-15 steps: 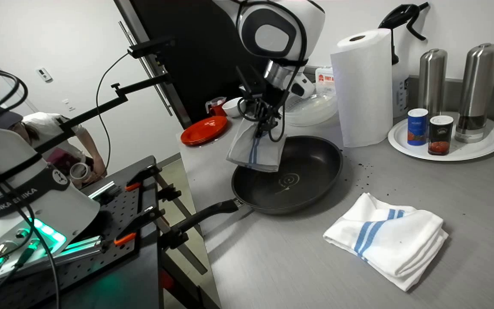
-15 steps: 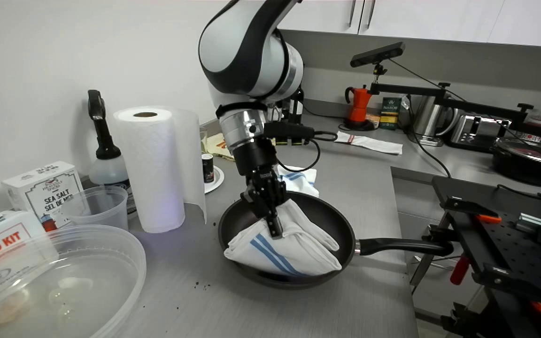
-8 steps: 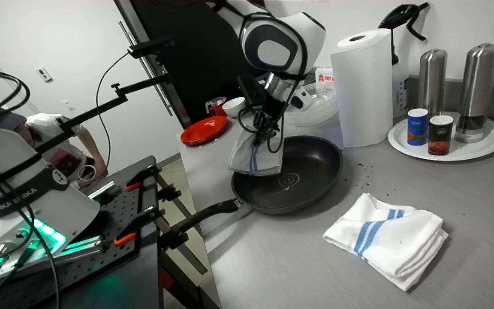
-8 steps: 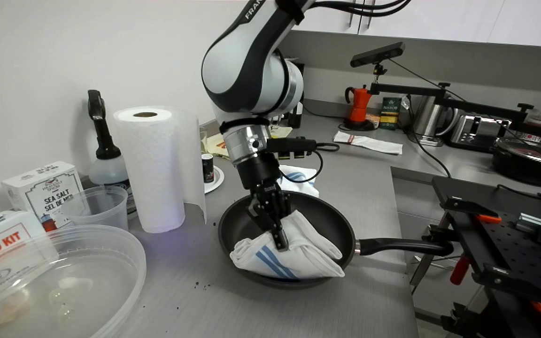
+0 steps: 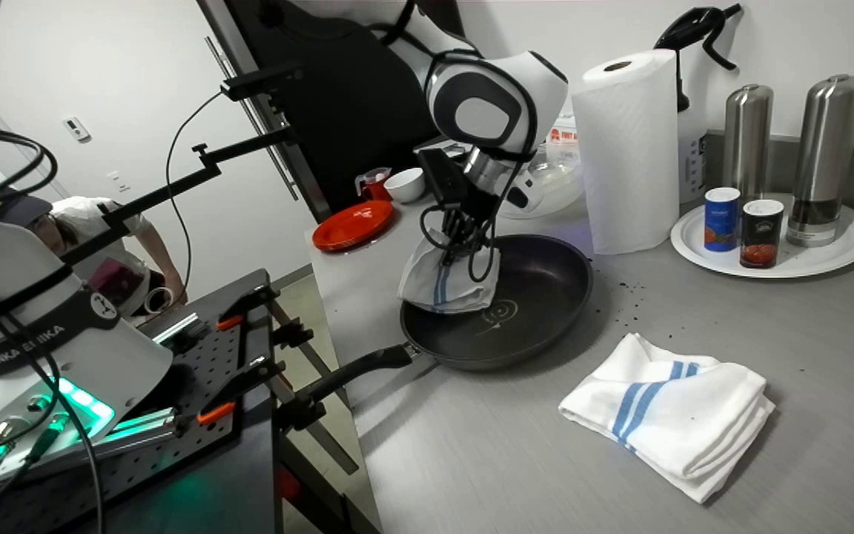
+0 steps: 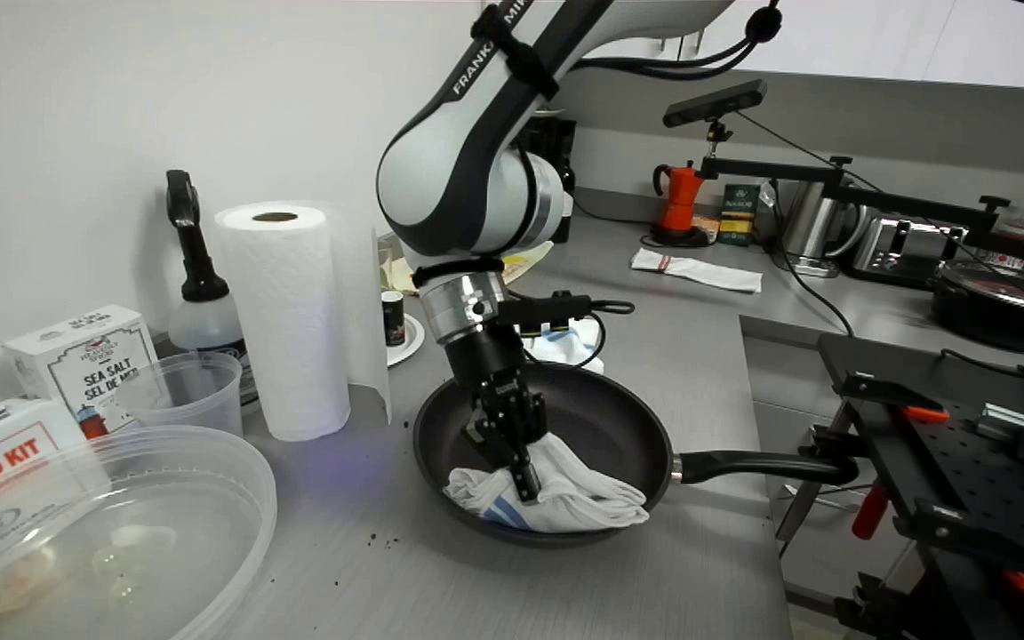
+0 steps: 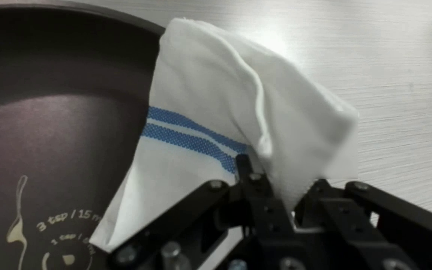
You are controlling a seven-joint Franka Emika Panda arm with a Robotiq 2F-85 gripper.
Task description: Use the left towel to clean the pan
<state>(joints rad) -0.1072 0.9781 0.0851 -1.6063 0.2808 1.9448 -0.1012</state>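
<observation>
Gripper point(image 6: 523, 486) and towel point(image 6: 581, 500) sit lower than a second ago in both exterior views. In an exterior view the towel bunches in the pan point(image 6: 601, 411). In an exterior view another towel point(image 5: 668, 419) lies on the counter point(image 5: 464, 460) nearby. In the wrist view the fingers point(image 7: 261, 198) clamp the towel, which hides part of the pan's rim.

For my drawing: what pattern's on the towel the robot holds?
White towel, two blue stripes, clearest in the wrist view.

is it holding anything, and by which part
The blue-striped towel at the pan, pinched between the fingers by a bunched fold beside its stripes.
</observation>
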